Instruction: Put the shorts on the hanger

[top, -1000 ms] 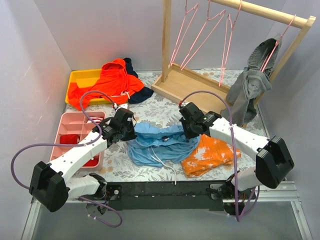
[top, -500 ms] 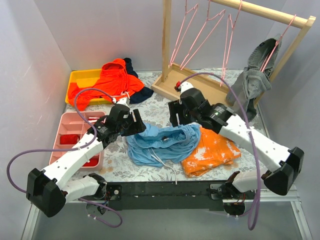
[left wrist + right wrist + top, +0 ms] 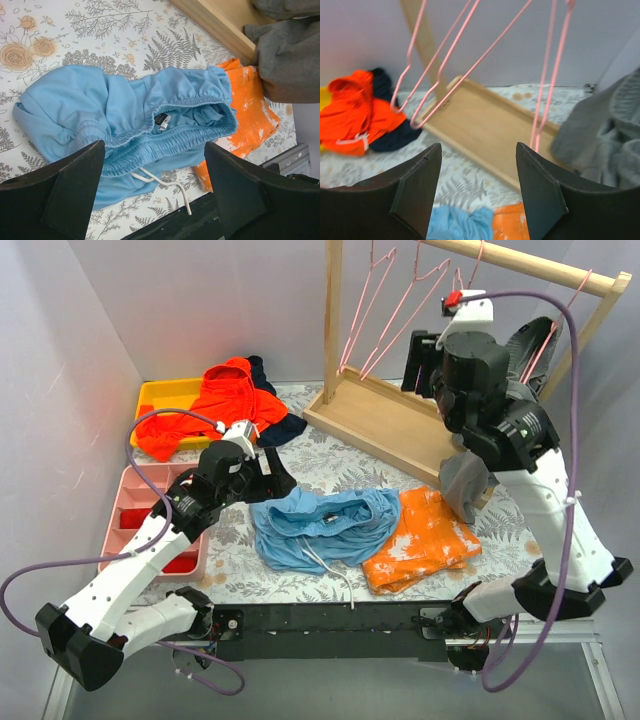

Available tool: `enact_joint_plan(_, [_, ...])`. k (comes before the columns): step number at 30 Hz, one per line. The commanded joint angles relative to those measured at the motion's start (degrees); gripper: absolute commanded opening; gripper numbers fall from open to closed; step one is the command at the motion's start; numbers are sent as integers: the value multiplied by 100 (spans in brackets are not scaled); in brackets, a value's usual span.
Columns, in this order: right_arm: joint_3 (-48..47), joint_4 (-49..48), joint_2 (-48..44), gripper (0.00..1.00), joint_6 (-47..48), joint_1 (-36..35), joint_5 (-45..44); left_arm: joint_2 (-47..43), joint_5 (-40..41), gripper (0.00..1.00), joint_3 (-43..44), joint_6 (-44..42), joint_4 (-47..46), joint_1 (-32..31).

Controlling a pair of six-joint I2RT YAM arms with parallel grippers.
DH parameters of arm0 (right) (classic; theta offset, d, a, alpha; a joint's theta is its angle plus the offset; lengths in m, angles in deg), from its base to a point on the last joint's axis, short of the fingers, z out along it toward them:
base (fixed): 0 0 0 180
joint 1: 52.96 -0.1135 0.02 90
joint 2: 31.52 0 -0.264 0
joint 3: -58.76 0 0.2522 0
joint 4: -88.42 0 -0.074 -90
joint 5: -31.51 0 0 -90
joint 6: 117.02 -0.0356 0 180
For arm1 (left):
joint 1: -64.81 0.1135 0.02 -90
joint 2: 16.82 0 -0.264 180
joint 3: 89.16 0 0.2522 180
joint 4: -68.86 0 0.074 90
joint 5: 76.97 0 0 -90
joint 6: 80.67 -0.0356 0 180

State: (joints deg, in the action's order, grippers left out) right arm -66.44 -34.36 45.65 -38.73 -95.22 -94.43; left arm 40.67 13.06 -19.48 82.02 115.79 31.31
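A: Which arm is nearer the shorts (image 3: 150, 125)?
B: The left. Its end effector (image 3: 154, 147), spread and empty, hangs directly above them. They lie on the surface (image 3: 100, 30), waistband running finger to finger.
A: And the hanger (image 3: 471, 65)?
B: Just ahead of the right end effector (image 3: 477, 147), likewise released.

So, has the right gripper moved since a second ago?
Yes. The right gripper rose from the light blue fabric shorts toward the pink wire hangers on the wooden rack.

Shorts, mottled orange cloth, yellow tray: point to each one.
shorts (image 3: 290, 530), top view, middle of the fabric.
mottled orange cloth (image 3: 425, 540), top view, its middle.
yellow tray (image 3: 160, 393), top view, bare far-left corner.
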Motion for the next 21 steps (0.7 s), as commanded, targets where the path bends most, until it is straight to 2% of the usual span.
enact_joint_plan(1, [-949, 338, 703, 68, 581, 349, -1081, -247, -214, 81, 235, -211, 225, 19])
enact_joint_plan(5, [-994, 224, 747, 68, 608, 859, -933, -309, -214, 81, 253, -272, 322, 19])
enact_joint_plan(9, [-950, 163, 878, 68, 669, 1464, -389, -318, -320, 81, 270, -325, 322, 19])
enact_joint_plan(17, [-713, -110, 1134, 66, 678, 2002, 341, -265, -425, 81, 244, -369, 225, 19])
enact_joint_plan(20, [-590, -215, 1274, 61, 599, 2186, 553, -221, -434, 81, 244, -378, 190, 19])
enact_joint_plan(21, [-546, -250, 1327, 54, 556, 2222, 632, -221, -434, 81, 235, -378, 190, 19])
